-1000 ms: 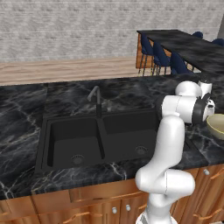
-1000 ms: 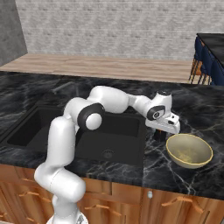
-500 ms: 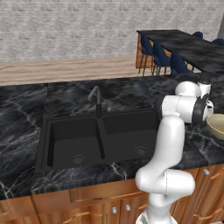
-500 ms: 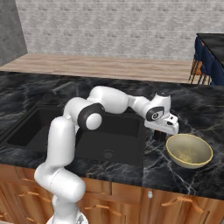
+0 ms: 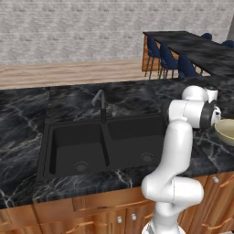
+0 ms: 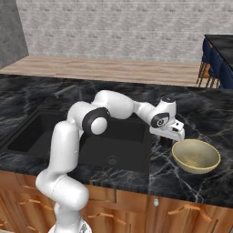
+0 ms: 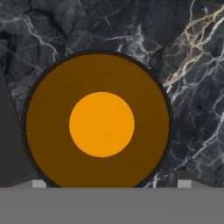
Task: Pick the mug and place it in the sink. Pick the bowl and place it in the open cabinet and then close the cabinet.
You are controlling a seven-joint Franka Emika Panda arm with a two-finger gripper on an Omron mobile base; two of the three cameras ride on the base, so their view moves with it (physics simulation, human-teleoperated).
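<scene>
The mug [image 7: 97,123] stands upright on the black tabletop [image 6: 200,113], just left of the bowl [image 6: 195,156]. The claw [image 6: 174,139] hangs right above it, spread wide.

A rendered home kitchen: a black double-basin sink [image 5: 98,146] in a black marble counter [image 5: 27,114] mid-frame, wooden drawers [image 5: 96,219] below, a dining table [image 5: 196,48] upper right.
</scene>
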